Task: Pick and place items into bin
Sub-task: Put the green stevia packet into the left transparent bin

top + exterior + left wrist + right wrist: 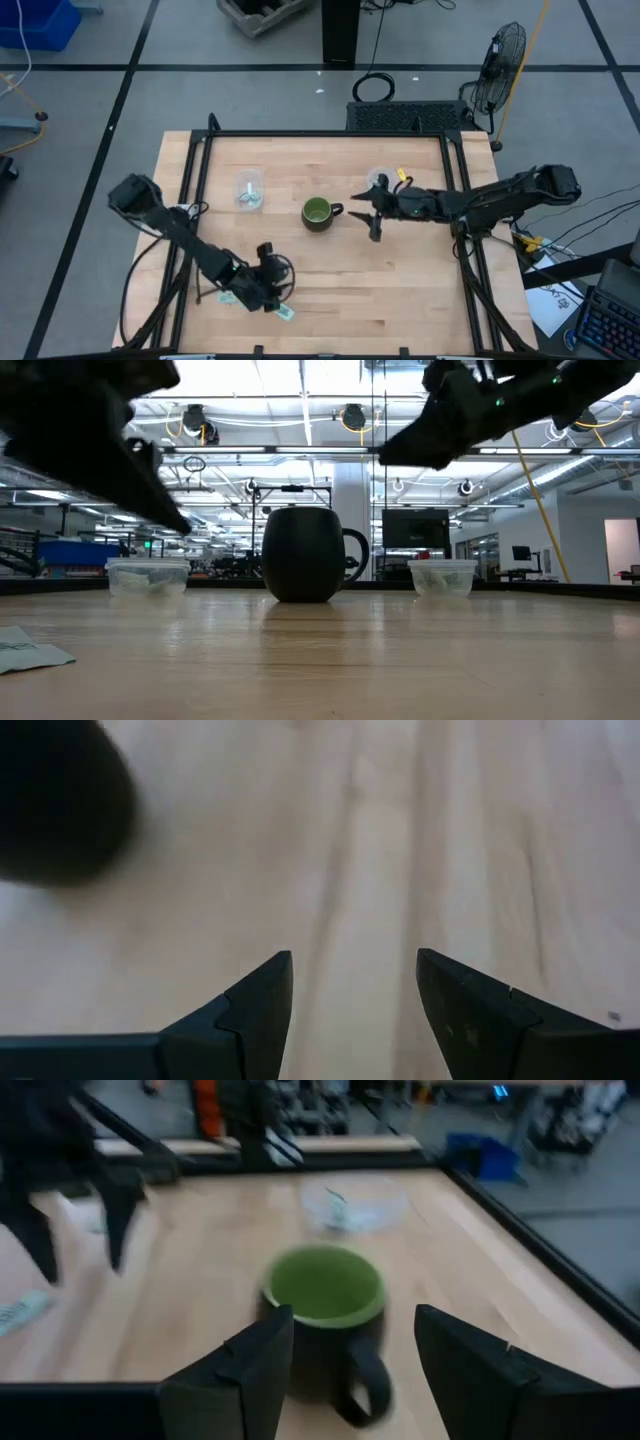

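You're partway through, as far as the table shows. The clear bin [249, 190] at ten o'clock from the green mug [318, 213] holds some pale contents, likely packets already dropped in, and a second clear tub [380, 181] sits at two o'clock from the mug, just behind the right arm. At least two packets still lie loose near the front-left of the table: one pale green packet [286, 312] at five o'clock from the left gripper [268, 292], another [228, 298] peeking out at its nine o'clock. The low view shows one white packet [28, 649] flat on the wood. I can't count the rest; the arm hides that patch.

Your left arm reaches in from the table's left edge, wrist bent down over the loose packets. Its fingers [262, 995] stand apart with only bare wood between them, so nothing is gripped yet.

Your right arm stretches across from the right side, its gripper [375, 228] raised off the table at three o'clock from the mug, pointing at it, jaws apart and empty.
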Robot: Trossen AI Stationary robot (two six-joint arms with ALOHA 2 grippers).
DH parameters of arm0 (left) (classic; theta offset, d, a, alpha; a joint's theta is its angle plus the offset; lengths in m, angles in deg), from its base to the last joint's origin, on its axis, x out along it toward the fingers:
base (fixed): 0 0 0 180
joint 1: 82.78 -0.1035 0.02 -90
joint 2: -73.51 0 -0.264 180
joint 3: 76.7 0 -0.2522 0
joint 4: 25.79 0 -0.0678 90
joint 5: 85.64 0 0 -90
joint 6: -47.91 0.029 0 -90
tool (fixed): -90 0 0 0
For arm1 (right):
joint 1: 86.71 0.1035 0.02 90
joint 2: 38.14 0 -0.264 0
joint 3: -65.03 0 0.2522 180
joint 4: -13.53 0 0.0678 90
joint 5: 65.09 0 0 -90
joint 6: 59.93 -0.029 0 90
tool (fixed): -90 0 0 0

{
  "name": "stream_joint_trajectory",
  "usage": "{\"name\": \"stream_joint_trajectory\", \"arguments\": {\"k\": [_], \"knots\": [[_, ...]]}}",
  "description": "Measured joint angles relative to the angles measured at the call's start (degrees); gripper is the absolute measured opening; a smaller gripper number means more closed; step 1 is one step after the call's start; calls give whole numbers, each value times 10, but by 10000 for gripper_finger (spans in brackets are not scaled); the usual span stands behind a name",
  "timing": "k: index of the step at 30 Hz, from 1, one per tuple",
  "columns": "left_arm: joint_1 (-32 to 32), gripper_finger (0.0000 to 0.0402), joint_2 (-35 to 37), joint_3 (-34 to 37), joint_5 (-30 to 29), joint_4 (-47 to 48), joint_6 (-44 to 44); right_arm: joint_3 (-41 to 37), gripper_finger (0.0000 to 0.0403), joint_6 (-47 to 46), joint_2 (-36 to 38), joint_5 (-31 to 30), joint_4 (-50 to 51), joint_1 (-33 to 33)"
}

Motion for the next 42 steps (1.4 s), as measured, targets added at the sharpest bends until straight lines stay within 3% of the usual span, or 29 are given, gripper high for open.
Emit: {"name": "stream_joint_trajectory", "arguments": {"k": [11,20,30,42], "knots": [[54,221,-30,0,123,-132,4,0,201,9,0,-2,-19,17],[90,221,-32,0,53,-118,-24,0,201,9,0,-2,-21,17],[95,221,-110,-1,79,-193,-59,0,201,9,0,-2,-23,17],[97,220,-166,-10,72,-196,-85,0,201,14,0,1,-23,17]]}}
